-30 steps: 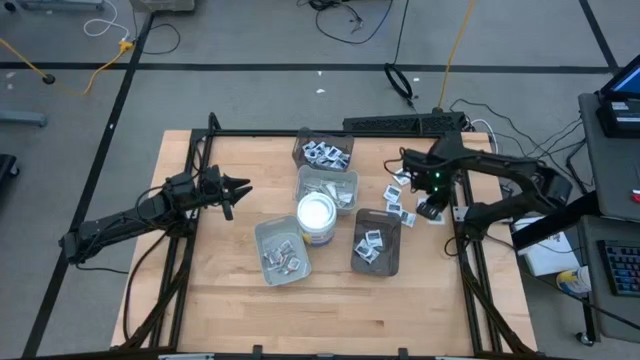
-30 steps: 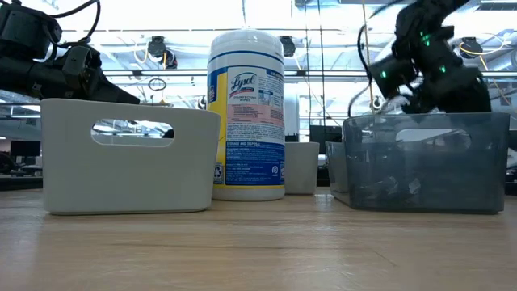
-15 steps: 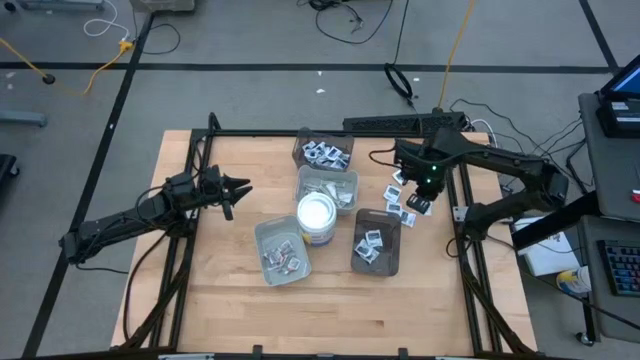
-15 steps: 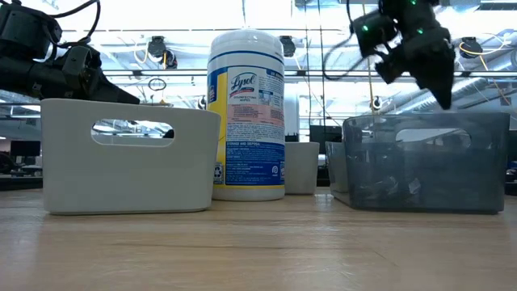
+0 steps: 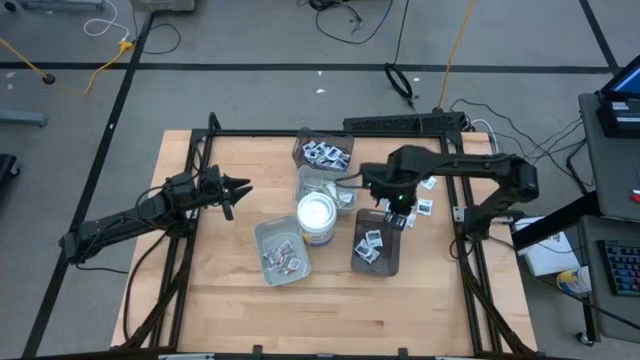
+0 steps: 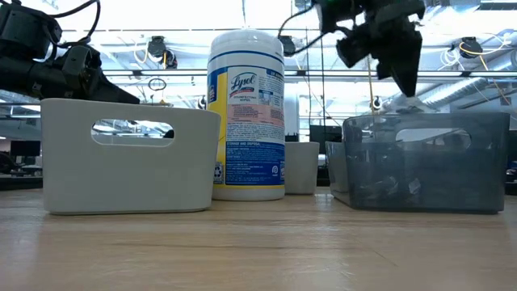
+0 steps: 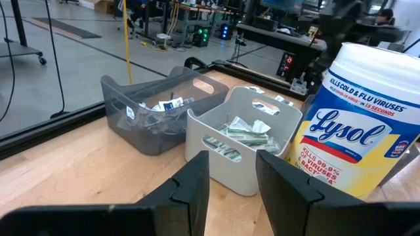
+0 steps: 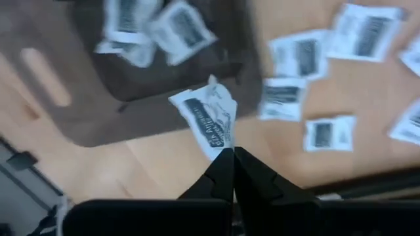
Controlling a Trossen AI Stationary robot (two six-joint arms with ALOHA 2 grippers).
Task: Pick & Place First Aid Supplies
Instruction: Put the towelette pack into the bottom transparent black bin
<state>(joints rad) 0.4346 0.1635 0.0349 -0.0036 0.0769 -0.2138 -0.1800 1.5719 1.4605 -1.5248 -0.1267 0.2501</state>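
one square white packet point(image 8: 209, 117) sticks out past the right gripper point(image 8: 230, 164), pinched at its fingertips, above the dark tray point(image 5: 385, 263). left gripper point(image 7: 233, 180) waits well left of that tray, fingers parted.

Both arms are dark, jointed and slim; a green light glows behind the right arm's tapered black fingers point(image 8: 230, 172).

The right gripper point(image 5: 402, 215) has carried a packet point(image 8: 209, 117) over the dark tray point(image 5: 378, 262).
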